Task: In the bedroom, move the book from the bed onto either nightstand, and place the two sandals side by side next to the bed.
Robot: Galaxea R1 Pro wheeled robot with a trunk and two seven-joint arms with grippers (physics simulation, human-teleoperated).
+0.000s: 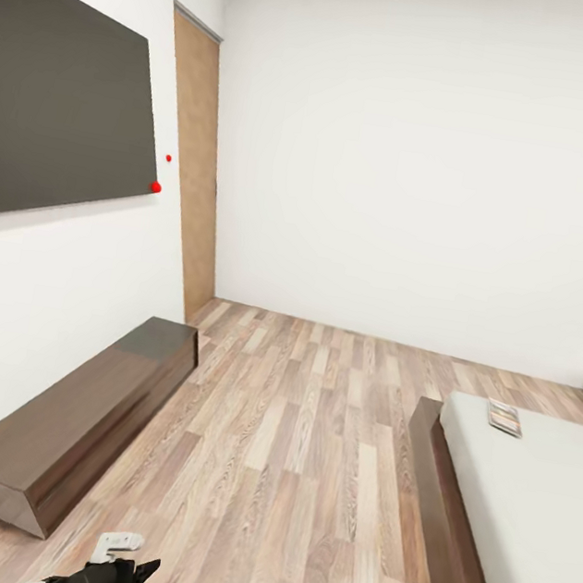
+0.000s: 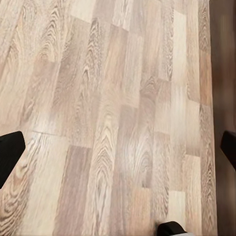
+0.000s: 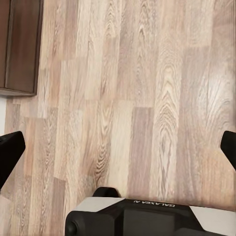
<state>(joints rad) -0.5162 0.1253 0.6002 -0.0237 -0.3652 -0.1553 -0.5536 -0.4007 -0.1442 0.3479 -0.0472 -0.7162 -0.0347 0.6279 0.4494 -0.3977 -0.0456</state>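
The book (image 1: 504, 417) lies flat on the far end of the bed (image 1: 536, 496) at the right, its cover lettering too small to read. A long low cabinet (image 1: 76, 423) runs along the left wall under a dark screen (image 1: 63, 99). The left hand (image 2: 118, 150) and the right hand (image 3: 118, 150) hang open over plank floor (image 1: 294, 460). The robot's base (image 3: 147, 219) reads "GALAXEA AI".

Home bedroom: bed (image 1: 520, 513) with white mattress on dark wood frame at right, book (image 1: 504, 417) lying on it. White walls, wood-plank floor (image 1: 306, 443), big dark wall screen (image 1: 63, 99) over a low brown cabinet (image 1: 76, 418), wooden door (image 1: 194, 165).
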